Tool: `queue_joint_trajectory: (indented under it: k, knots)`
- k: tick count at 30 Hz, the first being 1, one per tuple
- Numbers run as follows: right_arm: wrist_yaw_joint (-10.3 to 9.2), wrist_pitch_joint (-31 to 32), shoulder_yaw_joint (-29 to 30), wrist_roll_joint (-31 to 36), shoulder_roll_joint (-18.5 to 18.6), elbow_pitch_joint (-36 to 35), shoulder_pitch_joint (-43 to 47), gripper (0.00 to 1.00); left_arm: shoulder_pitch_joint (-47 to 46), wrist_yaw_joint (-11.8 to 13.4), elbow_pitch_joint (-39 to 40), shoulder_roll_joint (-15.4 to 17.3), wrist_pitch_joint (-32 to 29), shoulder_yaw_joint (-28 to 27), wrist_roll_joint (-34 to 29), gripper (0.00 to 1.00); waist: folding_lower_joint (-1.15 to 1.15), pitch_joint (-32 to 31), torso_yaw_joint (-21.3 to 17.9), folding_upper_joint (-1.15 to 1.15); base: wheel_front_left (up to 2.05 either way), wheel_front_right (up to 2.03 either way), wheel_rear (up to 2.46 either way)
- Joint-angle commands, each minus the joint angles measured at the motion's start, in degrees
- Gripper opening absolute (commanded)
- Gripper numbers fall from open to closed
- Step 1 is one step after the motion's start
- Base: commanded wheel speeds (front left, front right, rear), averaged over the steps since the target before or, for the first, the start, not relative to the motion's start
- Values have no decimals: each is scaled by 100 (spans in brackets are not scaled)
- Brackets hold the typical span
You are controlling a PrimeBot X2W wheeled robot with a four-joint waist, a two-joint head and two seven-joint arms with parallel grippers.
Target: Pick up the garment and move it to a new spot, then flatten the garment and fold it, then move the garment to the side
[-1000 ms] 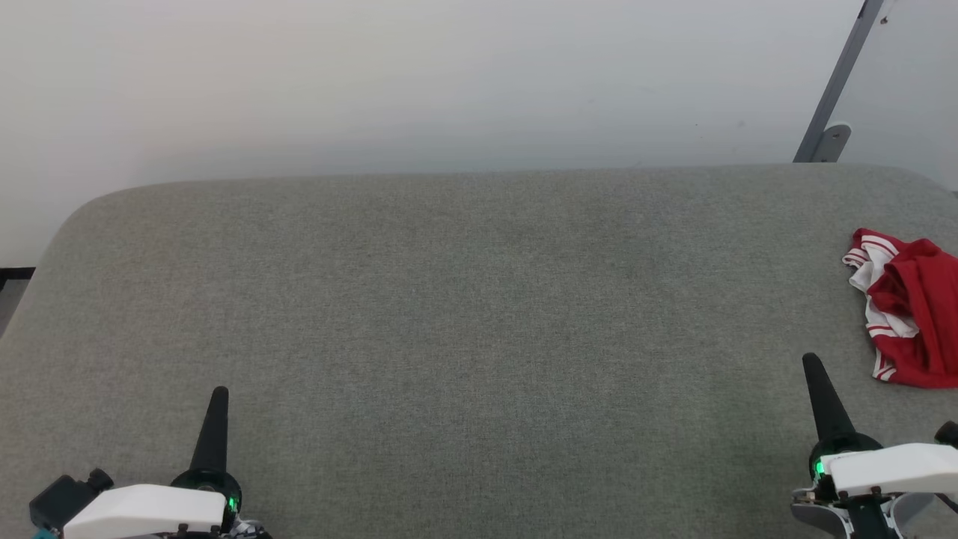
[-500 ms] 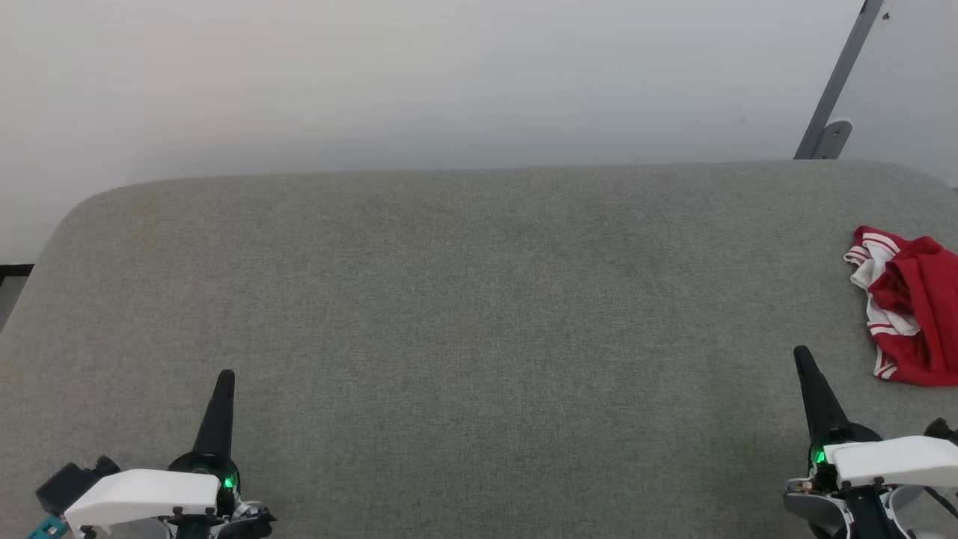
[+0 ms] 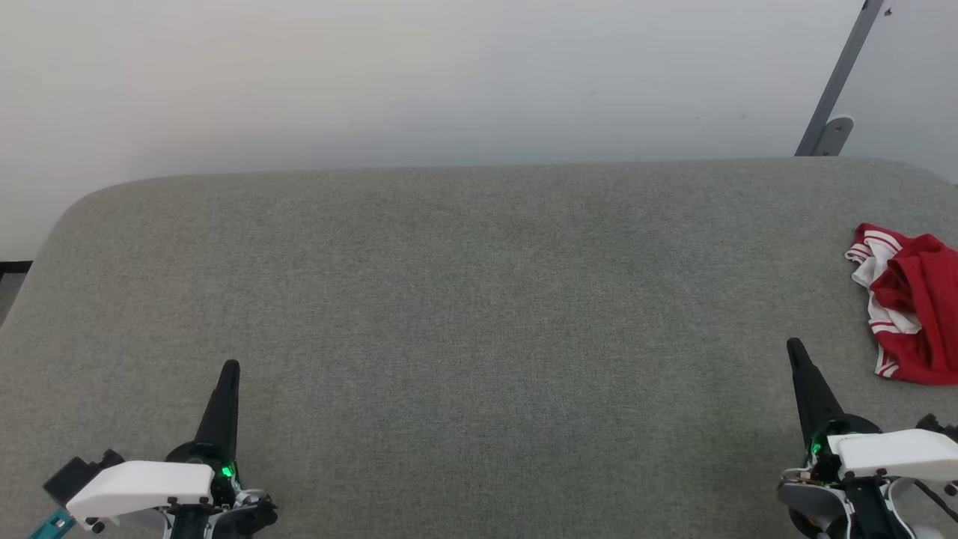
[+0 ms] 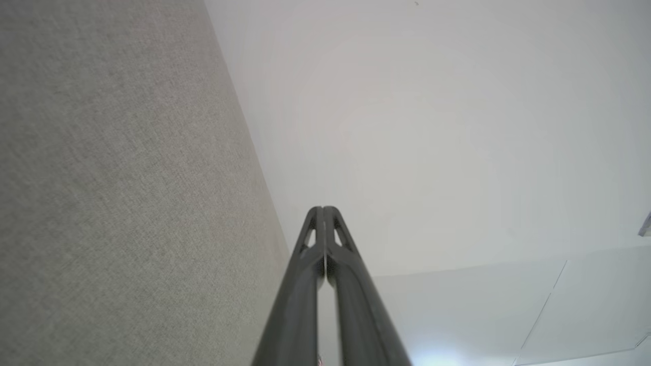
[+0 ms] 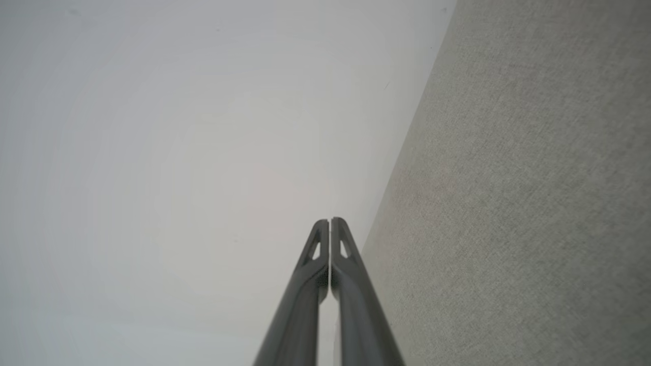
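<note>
The garment (image 3: 913,307), a red shirt with white, red-striped trim, is lying crumpled in a heap at the right edge of the grey padded surface (image 3: 479,299), closer to its far right corner than to the near one, and is partly cut off by the head view's border. My right gripper (image 3: 795,350) is hovering just short of it, near the right edge, its tip pointing toward the far side; a narrow stretch of grey fabric is lying between the tip and the shirt's near hem, and the two are not touching. My left gripper (image 3: 230,368) is hanging well apart from the shirt, over the near left part of the surface, also pointing to the far side.

I am keeping both sets of jaws pressed closed on nothing: in the wrist views the left gripper (image 4: 323,209) and the right gripper (image 5: 329,221) are each showing finger against finger along their length.

Beyond the far edge a pale wall (image 3: 449,75) is rising, and a slanted grey metal strut (image 3: 838,82) is leaning behind the far right corner.
</note>
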State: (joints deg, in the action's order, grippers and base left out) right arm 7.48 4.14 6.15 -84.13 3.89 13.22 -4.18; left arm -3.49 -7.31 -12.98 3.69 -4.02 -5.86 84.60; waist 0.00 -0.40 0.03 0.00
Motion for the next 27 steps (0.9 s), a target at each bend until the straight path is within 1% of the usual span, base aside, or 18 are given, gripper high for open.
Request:
queue_joint_trajectory:
  k: [1,18,22,27]
  knots:
    - [2,51,28,-98,-14,-8,-104,0,-134,-27,-7,-2,-35,-29,79,0,0,3,0,0,0,0,0]
    - [2,228,49,-710,-102,81,-224,0,-275,-31,-96,-63,-221,-53,707,0,0,46,-2,0,0,0,0]
    - [2,272,51,-847,-117,95,-244,0,-323,-32,-111,-73,-255,-55,813,0,0,57,-3,0,0,0,0]
    - [2,262,50,-832,-113,94,-222,0,-315,-32,-111,-72,-258,-57,800,0,0,58,-3,0,0,0,0]
